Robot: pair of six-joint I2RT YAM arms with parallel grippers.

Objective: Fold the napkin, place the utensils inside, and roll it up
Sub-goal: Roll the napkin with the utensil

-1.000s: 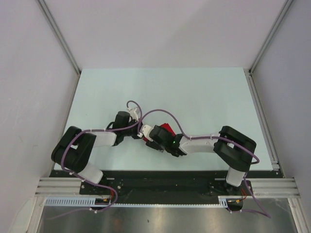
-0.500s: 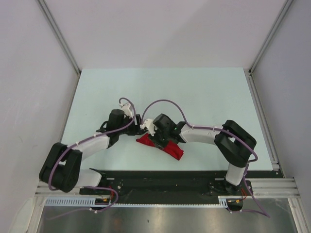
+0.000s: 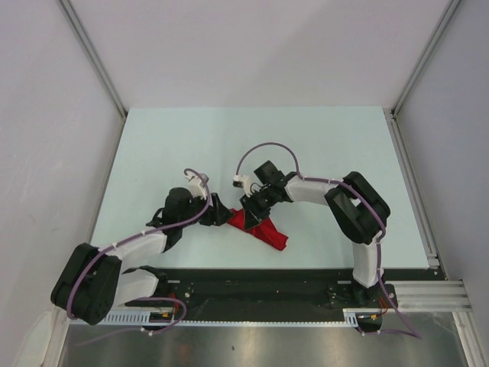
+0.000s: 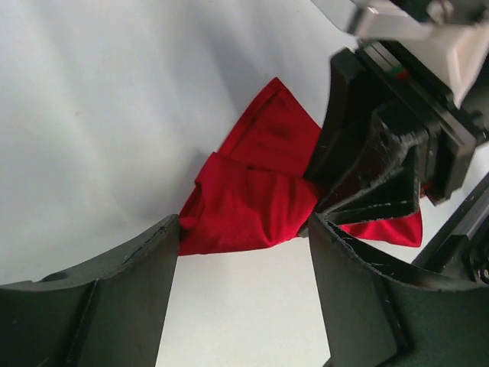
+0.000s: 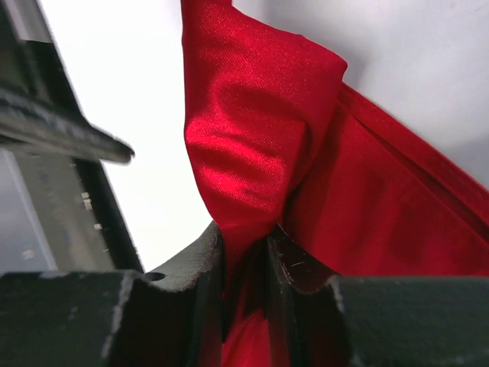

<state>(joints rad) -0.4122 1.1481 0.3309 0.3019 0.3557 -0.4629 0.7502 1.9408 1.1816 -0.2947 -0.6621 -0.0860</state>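
Note:
The red napkin (image 3: 263,228) lies bunched and folded on the table between the two arms, a narrow tail trailing toward the near right. My right gripper (image 3: 250,210) is shut on a pinched fold of the napkin (image 5: 252,153), and the cloth runs up from between its fingers (image 5: 197,260). My left gripper (image 3: 225,217) stands open at the napkin's left end, with cloth between its fingertips (image 4: 145,275). The cloth's near edge lies between its fingertips. The utensils are out of view.
The pale table (image 3: 191,145) stretches behind and to both sides, walled by white panels. A metal rail (image 3: 412,183) runs along the table's right edge. Purple cables (image 3: 263,149) loop over both wrists.
The left gripper has opened and dropped back to the left. The right gripper has closed on a fold of the napkin and moved slightly toward the near edge.

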